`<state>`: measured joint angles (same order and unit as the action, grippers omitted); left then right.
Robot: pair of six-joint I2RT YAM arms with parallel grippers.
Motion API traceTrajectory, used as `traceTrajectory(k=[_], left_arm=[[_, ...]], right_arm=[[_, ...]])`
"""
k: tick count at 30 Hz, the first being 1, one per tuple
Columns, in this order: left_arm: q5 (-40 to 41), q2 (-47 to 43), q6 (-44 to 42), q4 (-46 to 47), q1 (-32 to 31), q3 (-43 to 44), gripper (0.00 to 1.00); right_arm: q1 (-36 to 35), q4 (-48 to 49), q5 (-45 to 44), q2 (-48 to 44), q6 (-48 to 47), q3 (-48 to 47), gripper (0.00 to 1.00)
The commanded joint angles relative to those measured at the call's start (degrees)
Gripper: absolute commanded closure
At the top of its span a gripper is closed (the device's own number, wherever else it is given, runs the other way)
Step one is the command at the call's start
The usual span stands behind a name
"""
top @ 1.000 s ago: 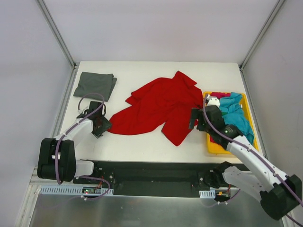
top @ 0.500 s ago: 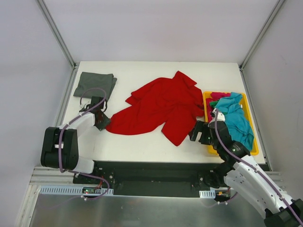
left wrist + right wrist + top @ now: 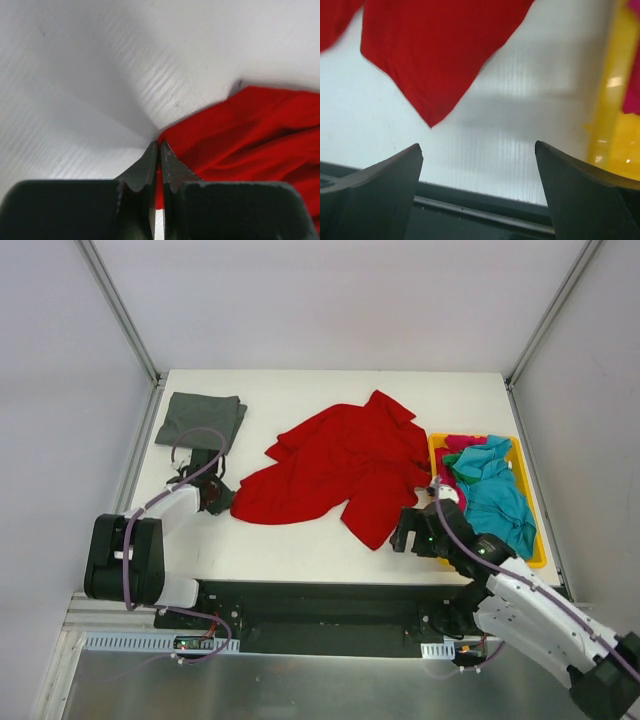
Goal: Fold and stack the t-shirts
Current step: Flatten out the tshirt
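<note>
A bright red t-shirt (image 3: 340, 465) lies crumpled and spread across the middle of the table. My left gripper (image 3: 215, 497) is at its left edge and is shut on a fold of the red cloth (image 3: 260, 130); red shows in the slit between the left gripper's (image 3: 159, 144) jaws. My right gripper (image 3: 405, 535) hangs open near the table's front edge, just right of the shirt's lower corner (image 3: 435, 45), with nothing between the right gripper's (image 3: 477, 145) fingers. A folded dark grey t-shirt (image 3: 200, 420) sits at the back left. Turquoise (image 3: 495, 495) and pinkish-red (image 3: 462, 442) t-shirts are heaped in the tray.
The yellow plastic tray (image 3: 521, 452) stands along the table's right side, and its wall (image 3: 615, 100) is close beside my right gripper. The black rail of the arm bases (image 3: 320, 605) runs along the near edge. Cage posts rise at the back corners.
My left gripper closed on the red shirt's left edge. The right arm drew back from the tray toward the front edge and a little left, still open.
</note>
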<state>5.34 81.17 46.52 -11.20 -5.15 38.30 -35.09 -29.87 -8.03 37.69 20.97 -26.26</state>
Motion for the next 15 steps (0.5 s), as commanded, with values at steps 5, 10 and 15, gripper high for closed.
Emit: traceTrajectory(k=[5, 10, 15], left_arm=[[-0.4, -10.9, -2.3, -1.5, 0.4, -7.1, 1.0], [-0.2, -15.9, -2.6, -1.5, 0.4, -9.1, 1.0], [1.9, -18.1, -2.1, -1.2, 0.4, -10.7, 1.0]], right_arm=[[-22.5, 0.2, -11.7, 21.0, 6.1, -12.1, 0.04], [-27.3, -8.6, -20.9, 38.3, 9.4, -24.3, 0.04], [-27.4, -15.1, -21.9, 48.3, 16.6, -30.7, 0.01]])
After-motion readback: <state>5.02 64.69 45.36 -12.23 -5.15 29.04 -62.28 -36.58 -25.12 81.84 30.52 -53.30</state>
